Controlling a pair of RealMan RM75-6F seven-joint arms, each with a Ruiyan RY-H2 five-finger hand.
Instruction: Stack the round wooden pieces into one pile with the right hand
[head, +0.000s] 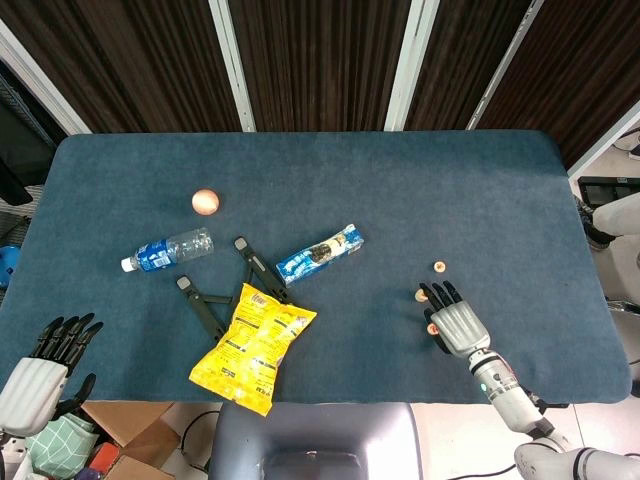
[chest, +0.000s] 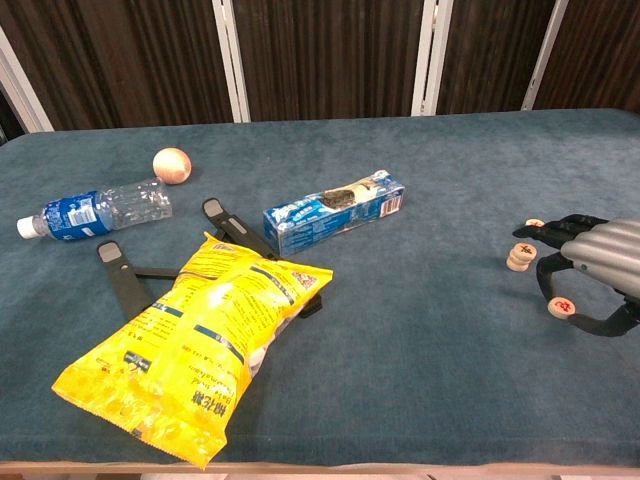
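Three spots on the blue cloth at the right hold round wooden pieces. A short stack of two (chest: 519, 257) (head: 421, 295) stands nearest the table's middle. One single piece (chest: 535, 224) (head: 439, 266) lies farther back. Another piece with a red mark (chest: 561, 306) (head: 433, 328) lies nearest the front edge. My right hand (chest: 596, 268) (head: 456, 321) hovers low over that front piece, fingers spread and curved around it, thumb (chest: 603, 324) on its near side; it grips the piece between finger and thumb. My left hand (head: 45, 362) hangs open off the table's front left corner.
A yellow snack bag (chest: 195, 343) lies on a black folding stand (chest: 222, 223) at front left. A blue biscuit packet (chest: 334, 211) lies mid-table. A water bottle (chest: 95, 211) and a small orange ball (chest: 171, 164) sit at the left.
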